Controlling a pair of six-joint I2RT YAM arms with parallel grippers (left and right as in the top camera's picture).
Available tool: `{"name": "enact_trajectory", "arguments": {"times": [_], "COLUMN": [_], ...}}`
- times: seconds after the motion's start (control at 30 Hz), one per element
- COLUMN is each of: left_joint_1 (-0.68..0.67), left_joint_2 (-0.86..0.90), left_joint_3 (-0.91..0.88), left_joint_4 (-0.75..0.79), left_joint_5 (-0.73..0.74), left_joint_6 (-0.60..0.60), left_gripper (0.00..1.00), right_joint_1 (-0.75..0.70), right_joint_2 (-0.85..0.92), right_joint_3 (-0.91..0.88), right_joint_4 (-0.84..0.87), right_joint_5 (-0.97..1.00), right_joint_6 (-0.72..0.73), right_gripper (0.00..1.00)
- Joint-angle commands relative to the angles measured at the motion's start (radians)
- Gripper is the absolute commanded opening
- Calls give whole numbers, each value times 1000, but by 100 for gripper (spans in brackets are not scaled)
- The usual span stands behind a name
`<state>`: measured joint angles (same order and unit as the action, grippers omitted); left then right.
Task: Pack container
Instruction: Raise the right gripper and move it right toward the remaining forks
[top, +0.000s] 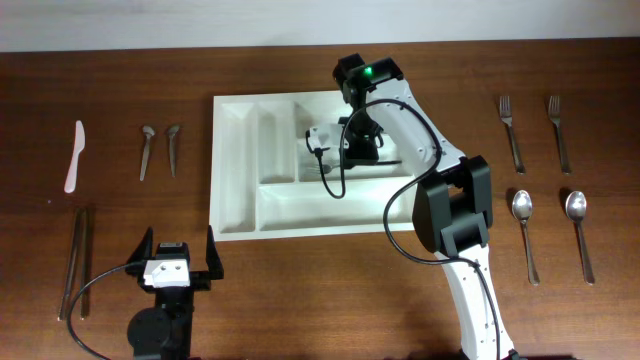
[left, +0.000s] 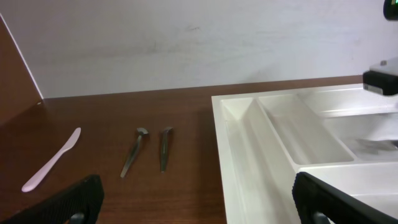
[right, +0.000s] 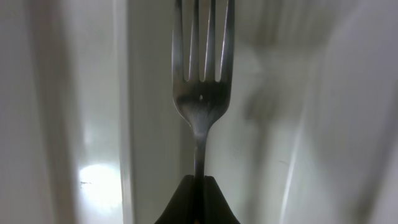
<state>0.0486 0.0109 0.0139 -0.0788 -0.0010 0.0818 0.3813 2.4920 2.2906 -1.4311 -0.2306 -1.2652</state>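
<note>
The container (top: 235, 170), a big white tray w/ compartments, lies on the tabletop (top: 300, 300) about mid-width, nearer the far edge than the near one. Its two narrow upright compartments sit at its left end, the long ones fill the rest.

R arm reaches from the near edge out over the container's right half. R hand (top: 358, 140) hangs above the long compartments; which one exactly can't be told from overhead. In the wrist view the R hand (right: 198, 186) is clamped on the handle of a metal fork (right: 200, 99), fingertips pressed together on it, tines pointing to the top of the picture. White container walls (right: 149, 124) show blurred behind the fork. Whether the fork touches the container can't be told.

L hand (top: 179, 240) sits close to the near edge, left of centre, just off the container's near left corner, fingers spread wide apart w/ nothing btw. them. Its wrist view looks across the tabletop at the container's left end (left: 249, 155).

Toward the left edge:
- white plastic knife (top: 74, 157)
- two short metal utensils (top: 147, 150) (top: 172, 148) side by side
- pair of thin dark sticks (top: 75, 262), nearer the near edge

Toward the right edge:
- two forks (top: 511, 132) (top: 558, 132) on the far side
- two spoons (top: 524, 232) (top: 579, 232) nearer the near edge
</note>
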Motion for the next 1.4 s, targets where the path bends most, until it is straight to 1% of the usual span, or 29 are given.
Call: {"name": "enact_trajectory", "arguments": {"times": [0.0,0.13,0.27,0.3,0.43,0.53,0.57,0.6,0.63,0.77,0.87,0.97,1.13,1.27,1.37], "left_joint_1": [6,6,6,6,6,6,6,6,6,6,6,6,6,6,6], "left_joint_2": [-5,-5,-5,-5,-5,-5,-5,-5,-5,-5,-5,-5,-5,-5,-5], "left_joint_3": [-5,-5,-5,-5,-5,-5,-5,-5,-5,-5,-5,-5,-5,-5,-5], "left_joint_4": [-3,-3,-3,-3,-3,-3,-3,-3,-3,-3,-3,-3,-3,-3,-3], "left_joint_5": [1,1,1,1,1,1,1,1,1,1,1,1,1,1,1], "left_joint_6": [-10,-10,-10,-10,-10,-10,-10,-10,-10,-10,-10,-10,-10,-10,-10], "left_gripper": [99,99,99,99,99,99,99,99,99,99,99,99,99,99,99], "right_joint_1": [-4,-4,-4,-4,-4,-4,-4,-4,-4,-5,-16,-39,-89,-131,-161], "right_joint_2": [17,17,17,17,17,15,10,3,-4,-39,-55,-61,-61,-61,-61], "right_joint_3": [-11,-11,-11,-11,-10,10,32,49,65,162,272,392,558,675,747], "right_joint_4": [1,11,11,11,17,17,13,8,7,7,6,4,-29,-110,-190], "right_joint_5": [-24,-18,-16,-16,-3,27,29,29,30,68,132,145,142,149,197], "right_joint_6": [-14,-14,-14,-14,-14,-10,-9,-8,1,88,216,321,391,449,504], "right_gripper": [4,5,20,25,36,46,70,87,99,99,98,99,99,99,99]}}
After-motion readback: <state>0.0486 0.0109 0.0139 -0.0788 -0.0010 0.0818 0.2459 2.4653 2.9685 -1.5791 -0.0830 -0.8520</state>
